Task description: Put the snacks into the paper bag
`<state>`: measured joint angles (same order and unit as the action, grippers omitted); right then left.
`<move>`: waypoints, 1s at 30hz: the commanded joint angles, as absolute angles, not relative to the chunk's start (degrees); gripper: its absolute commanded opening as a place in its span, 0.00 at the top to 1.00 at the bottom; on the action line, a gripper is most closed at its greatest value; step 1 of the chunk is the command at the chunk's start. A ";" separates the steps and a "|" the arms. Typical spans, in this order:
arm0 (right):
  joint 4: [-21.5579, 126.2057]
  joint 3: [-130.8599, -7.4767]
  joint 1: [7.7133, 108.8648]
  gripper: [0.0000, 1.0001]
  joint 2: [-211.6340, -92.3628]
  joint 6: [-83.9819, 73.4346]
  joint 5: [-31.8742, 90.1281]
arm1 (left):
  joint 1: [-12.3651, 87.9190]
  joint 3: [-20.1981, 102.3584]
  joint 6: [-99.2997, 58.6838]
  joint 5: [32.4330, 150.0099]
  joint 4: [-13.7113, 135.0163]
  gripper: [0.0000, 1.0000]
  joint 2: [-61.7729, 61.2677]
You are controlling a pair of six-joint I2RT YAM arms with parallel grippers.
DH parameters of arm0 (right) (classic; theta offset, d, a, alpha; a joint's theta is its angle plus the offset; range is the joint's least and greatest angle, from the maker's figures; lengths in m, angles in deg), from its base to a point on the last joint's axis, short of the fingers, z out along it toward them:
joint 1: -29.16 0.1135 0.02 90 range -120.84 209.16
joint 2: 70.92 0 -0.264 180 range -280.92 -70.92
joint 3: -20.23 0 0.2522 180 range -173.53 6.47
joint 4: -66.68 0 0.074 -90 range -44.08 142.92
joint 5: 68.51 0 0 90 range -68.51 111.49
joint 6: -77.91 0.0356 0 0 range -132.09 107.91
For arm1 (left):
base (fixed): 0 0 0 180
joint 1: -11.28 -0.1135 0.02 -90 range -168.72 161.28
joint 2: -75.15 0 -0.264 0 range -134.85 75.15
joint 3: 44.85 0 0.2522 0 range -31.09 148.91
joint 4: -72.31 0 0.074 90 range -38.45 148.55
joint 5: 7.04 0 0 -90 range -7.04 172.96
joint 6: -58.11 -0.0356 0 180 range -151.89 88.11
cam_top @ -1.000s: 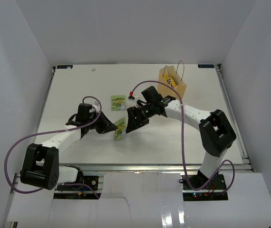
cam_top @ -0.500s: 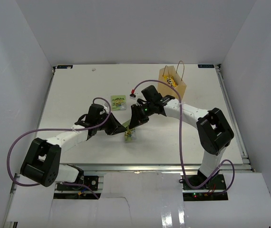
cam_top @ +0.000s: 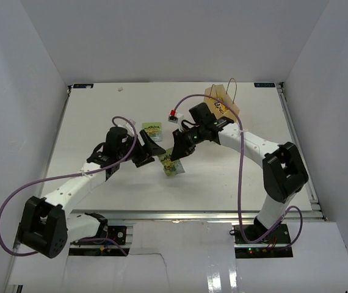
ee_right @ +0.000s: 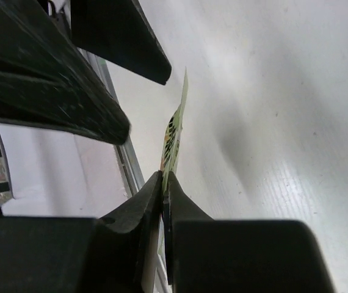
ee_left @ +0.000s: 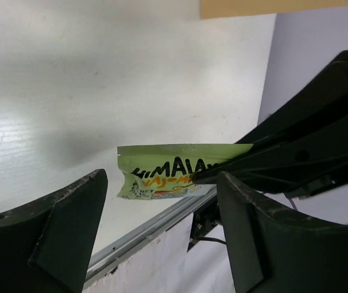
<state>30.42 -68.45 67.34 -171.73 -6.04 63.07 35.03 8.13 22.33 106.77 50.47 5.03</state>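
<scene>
Across table [cam_top: 88, 122], behind right gripper [cam_top: 175, 159]: paper bag [cam_top: 224, 105] upright, yellow packets already inside. We pinch green pouch [cam_top: 174, 166] by one edge, right jaws clamped on it. Left gripper [cam_top: 154, 152] just beside, jaws apart, touching nothing. Second pouch [cam_top: 152, 129] flat beyond left gripper. We judge hand-over step; next: swing pouch back over bag mouth, keep it edge-down, let go.

Pouch [cam_top: 174, 166] in R tool [cam_top: 172, 159], paper bag [cam_top: 223, 107] behind-right.
</scene>
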 commanded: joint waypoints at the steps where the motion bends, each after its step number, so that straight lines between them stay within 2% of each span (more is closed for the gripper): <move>1: 24.72 -74.73 64.59 0.92 -165.76 -22.09 69.12 | 35.18 13.03 17.43 103.88 47.49 0.17 12.99; 3: 20.06 -77.11 63.62 0.92 -163.47 -28.83 69.73 | 35.18 14.34 15.49 102.30 45.64 0.14 15.38; 9: 17.32 -88.96 57.91 0.92 -156.44 -34.76 65.35 | 35.10 13.39 13.73 98.61 42.55 0.13 21.62; 13: 18.55 -97.14 48.54 0.92 -155.38 -33.63 60.43 | 35.10 9.96 14.87 98.17 42.82 0.13 23.56; 17: 23.55 -102.59 38.32 0.92 -155.56 -29.95 60.68 | 35.10 9.08 14.96 97.38 42.64 0.11 24.96; 21: 29.27 -102.87 32.51 0.92 -156.26 -26.60 57.53 | 35.10 9.51 14.26 95.62 41.50 0.06 25.67; 30: 32.18 -97.17 32.15 0.92 -161.88 -24.13 52.86 | 35.10 9.87 13.38 94.74 40.44 0.04 26.37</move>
